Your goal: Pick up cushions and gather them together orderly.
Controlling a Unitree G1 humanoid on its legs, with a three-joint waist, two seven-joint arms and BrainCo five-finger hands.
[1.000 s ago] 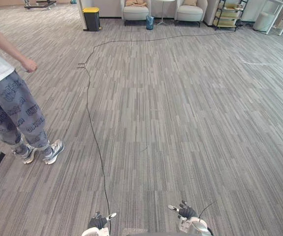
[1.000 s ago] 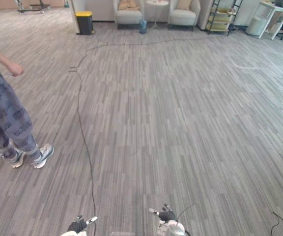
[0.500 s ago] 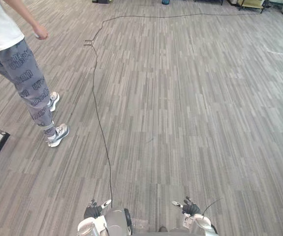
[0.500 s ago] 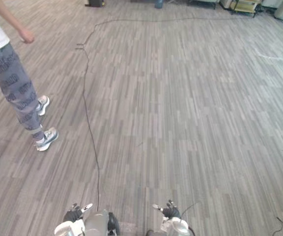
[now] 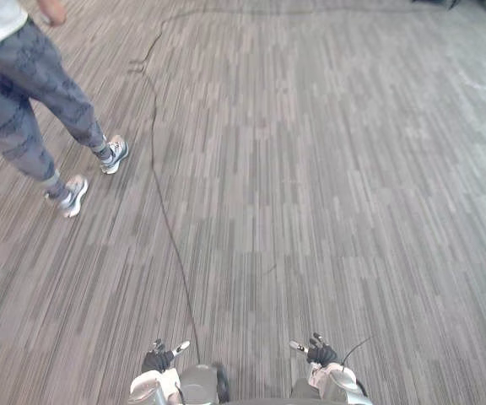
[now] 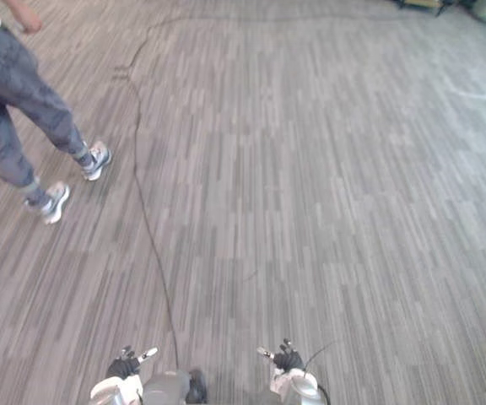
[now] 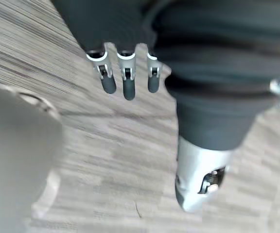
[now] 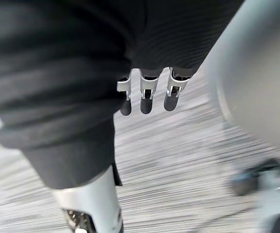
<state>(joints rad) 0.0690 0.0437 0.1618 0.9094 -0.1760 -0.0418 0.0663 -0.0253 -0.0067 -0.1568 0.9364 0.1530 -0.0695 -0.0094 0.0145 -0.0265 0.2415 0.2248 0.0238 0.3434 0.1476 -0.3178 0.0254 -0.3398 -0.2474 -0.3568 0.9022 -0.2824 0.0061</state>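
You had gathered nothing so far, by my judgement: your left hand (image 5: 160,361) and right hand (image 5: 319,354) hung low by your sides, fingers (image 7: 125,85) straight and loosely spread, holding nothing. Where the cushions lay I could not tell, so finding them was the first job left. Grey striped carpet (image 5: 336,169) stretched ahead. A person in patterned grey trousers (image 5: 32,93) was mid-stride at your left front, well apart, and was the one thing to steer round.

Grey stripes on the floor, a dark print on the trousers

The floor (image 5: 336,169) is carpet in thin stripes of light and dark grey. The person's trousers (image 5: 36,72) are grey-blue with a darker print, and the shoes (image 5: 115,152) are white and grey. The left robot hand (image 7: 124,82) and the right robot hand (image 8: 148,97) are alike: silver fingers, dark tips, dark ribbed cover.
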